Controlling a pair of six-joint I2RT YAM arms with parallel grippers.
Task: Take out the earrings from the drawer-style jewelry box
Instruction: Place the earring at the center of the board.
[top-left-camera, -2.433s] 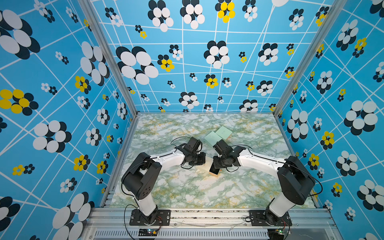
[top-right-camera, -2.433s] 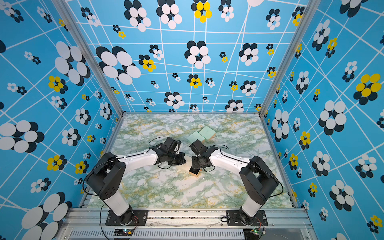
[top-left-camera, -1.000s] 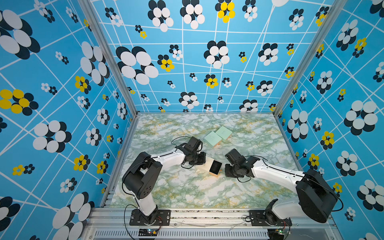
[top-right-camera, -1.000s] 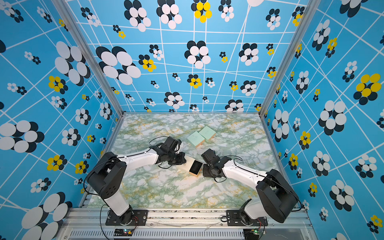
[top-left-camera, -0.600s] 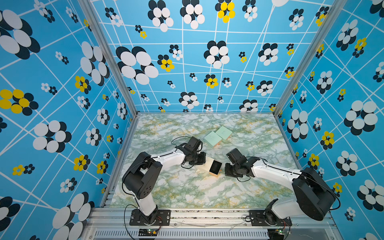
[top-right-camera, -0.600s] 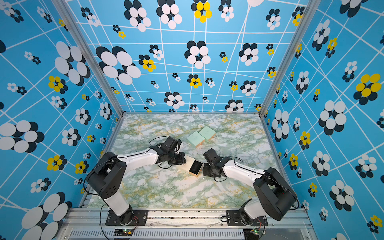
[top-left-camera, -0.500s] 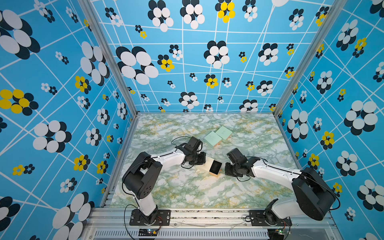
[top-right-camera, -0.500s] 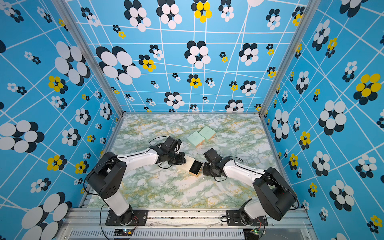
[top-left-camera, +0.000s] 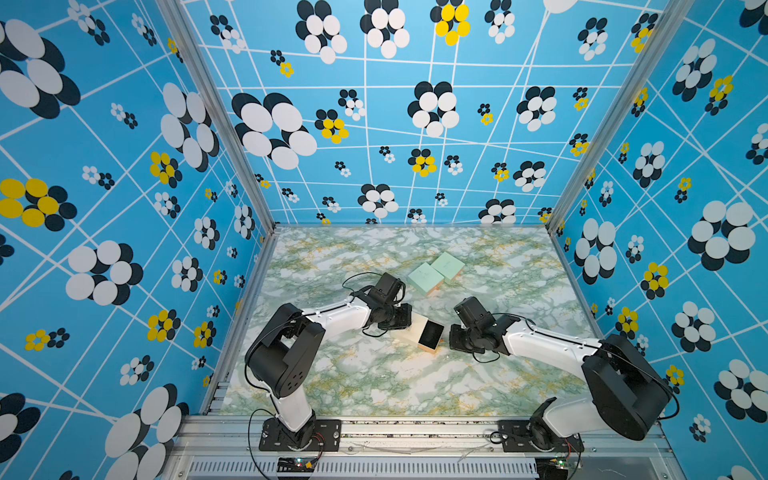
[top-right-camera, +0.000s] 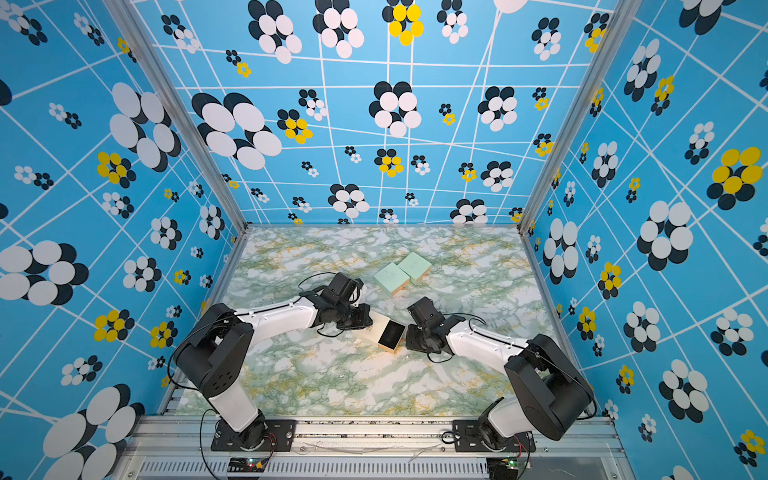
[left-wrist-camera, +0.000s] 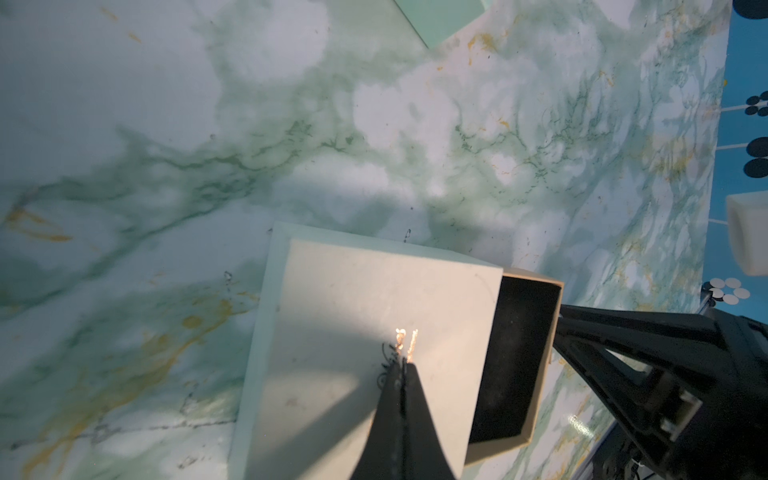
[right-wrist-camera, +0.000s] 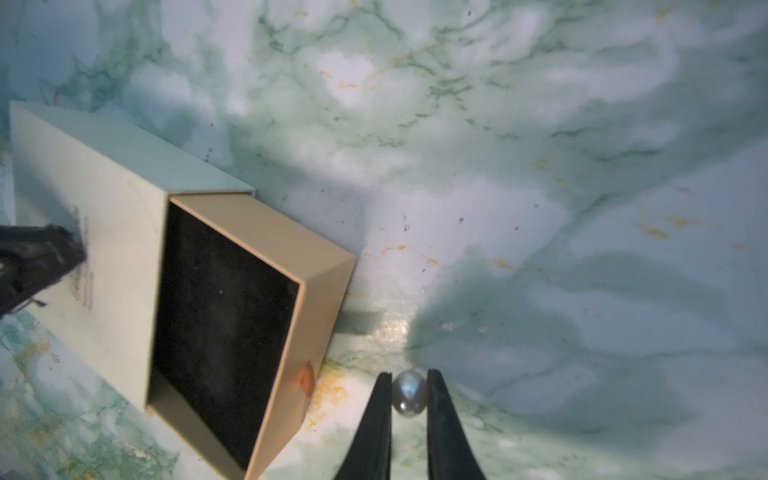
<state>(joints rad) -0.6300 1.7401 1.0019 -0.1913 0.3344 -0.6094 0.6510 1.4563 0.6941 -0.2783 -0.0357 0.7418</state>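
Left jaws: closed tip to tip, pressing down on top of the pale sleeve (left-wrist-camera: 374, 316) of the jewelry box (top-left-camera: 417, 328), near the middle of its top. Right at those tips, a small gold glint (left-wrist-camera: 406, 341) on the sleeve, too small to tell what.

Right jaws: narrow, clamped on one earring (right-wrist-camera: 409, 392), a round silvery-grey bead like a pearl, touching both tips. Lifted or touching the counter (right-wrist-camera: 540, 208): cannot tell. Hidden under the right wrist in both top views.

Drawer standing well out of the sleeve on the side toward the right jaws, tan-walled and black-lined inside. Front corner just beside the right jaws, apart from them. Box flat on the counter between the two pairs of jaws: left jaws on it, right jaws clear of it.

Beyond both pairs of jaws, toward the back wall and well apart: a mint-green box (top-left-camera: 425, 277) and a second mint-green box (top-left-camera: 447, 266), both closed, just beside each other.
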